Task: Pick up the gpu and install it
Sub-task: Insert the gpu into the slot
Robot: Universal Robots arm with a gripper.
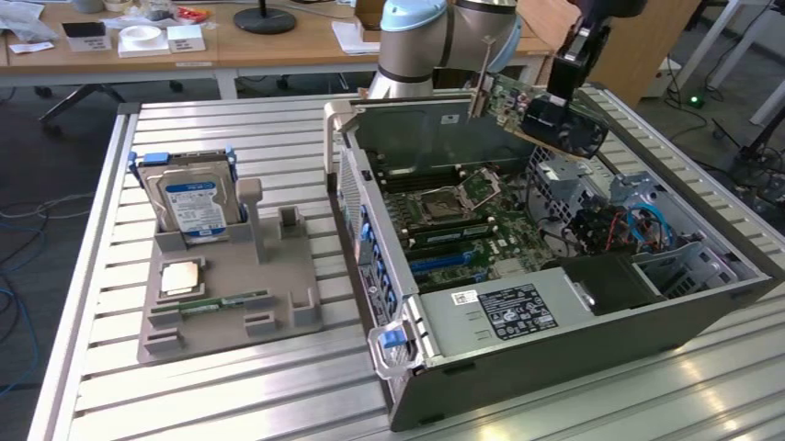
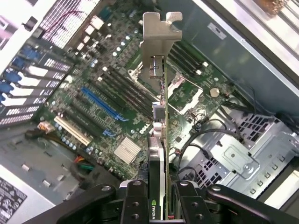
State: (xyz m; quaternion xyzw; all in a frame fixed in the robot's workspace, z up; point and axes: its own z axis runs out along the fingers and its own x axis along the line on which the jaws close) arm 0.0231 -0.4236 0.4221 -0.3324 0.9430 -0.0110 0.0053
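fingers (image 2: 135, 201) clamped on the gpu (image 2: 159, 140), one on each flat face, and the gripper (image 2: 160, 200) holds it in the air above the open computer case (image 1: 552, 367), clear of the motherboard (image 2: 117, 93). in the exterior view the card's long axis slopes: silver bracket (image 1: 476, 92) end high toward the exterior view's left, other end lower toward the exterior view's right, dark face outward. from the wrist it's edge-on, a thin line running away from the gripper to the bracket. its near end is hidden between the fingers, the connector edge is hard to make out, and the arm (image 1: 424, 41) is cut off at the exterior view's top.
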